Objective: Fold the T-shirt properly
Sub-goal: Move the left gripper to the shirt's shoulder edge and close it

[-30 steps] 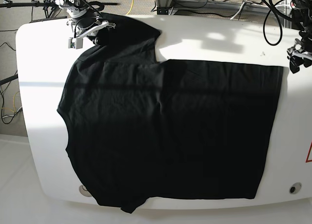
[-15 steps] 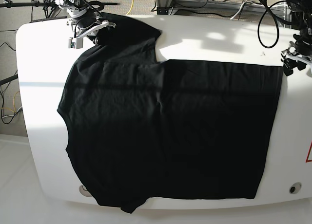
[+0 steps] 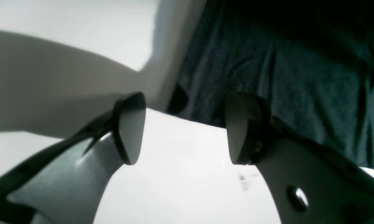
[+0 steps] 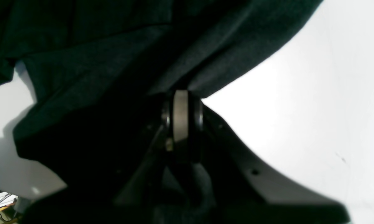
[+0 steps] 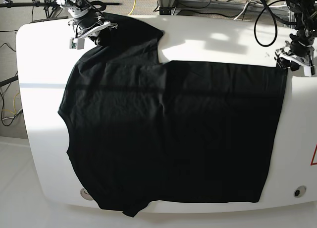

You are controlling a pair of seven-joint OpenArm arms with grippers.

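Note:
The black T-shirt (image 5: 168, 134) lies spread flat on the white table (image 5: 39, 139), with one sleeve pointing to the far left corner. My right gripper (image 5: 96, 34) is shut on that sleeve; the right wrist view shows its closed jaws (image 4: 180, 115) pinching dark cloth (image 4: 90, 71). At the shirt's far right corner, my left gripper (image 5: 285, 61) hovers open. In the left wrist view its fingers (image 3: 129, 127) stand wide apart with the shirt's corner showing between them, and bare table lies only nearer.
Cables and stands (image 5: 208, 0) crowd the floor behind the table's far edge. A red marking (image 5: 314, 156) sits at the table's right edge. Round fittings (image 5: 298, 192) are set near the front corners.
My left arm has moved in from the table's right edge toward the shirt's far right corner, still open. The right arm and the shirt have not moved.

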